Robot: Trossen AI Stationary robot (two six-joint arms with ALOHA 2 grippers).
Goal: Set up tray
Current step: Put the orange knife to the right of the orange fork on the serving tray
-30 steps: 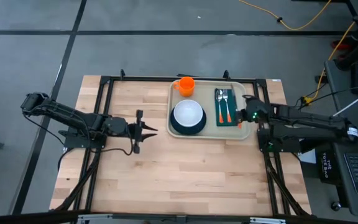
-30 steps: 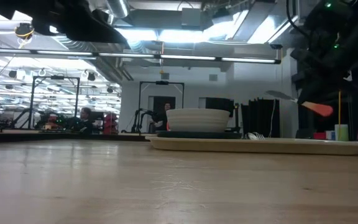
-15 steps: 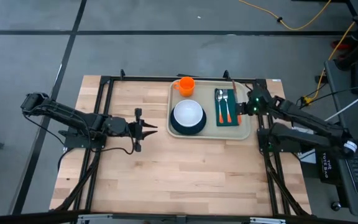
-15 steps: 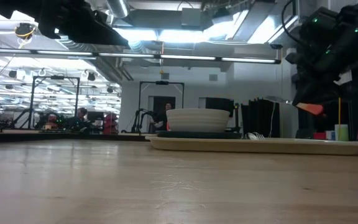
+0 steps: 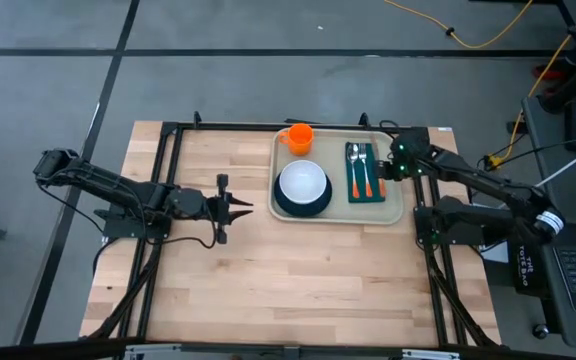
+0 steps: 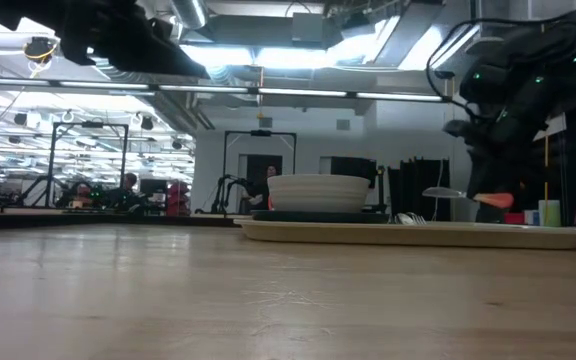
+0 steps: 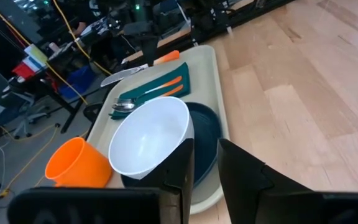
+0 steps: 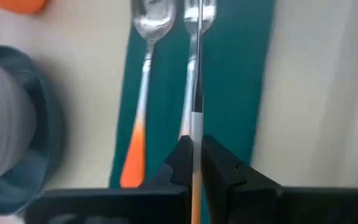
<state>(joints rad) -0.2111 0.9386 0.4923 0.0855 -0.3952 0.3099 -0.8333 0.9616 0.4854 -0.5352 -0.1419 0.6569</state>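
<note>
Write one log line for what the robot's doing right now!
right gripper: shut on knife, above napkin | left gripper: idle over table | tray: holds cup, bowl, plate, spoon, fork

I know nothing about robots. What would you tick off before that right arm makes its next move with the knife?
1. Knife gripped by the right gripper: ok, shut on it.
2. Knife clear of the tray: ok, the low view shows it in the air above the tray.
3. Free space on the napkin beside the fork: ok, a bare green strip shows.
4. Knife lined up over that strip: cannot tell; the right wrist view shows it in line with the fork.
5. Left gripper out of the way: ok, open and empty over bare table, apart from the tray.
</note>
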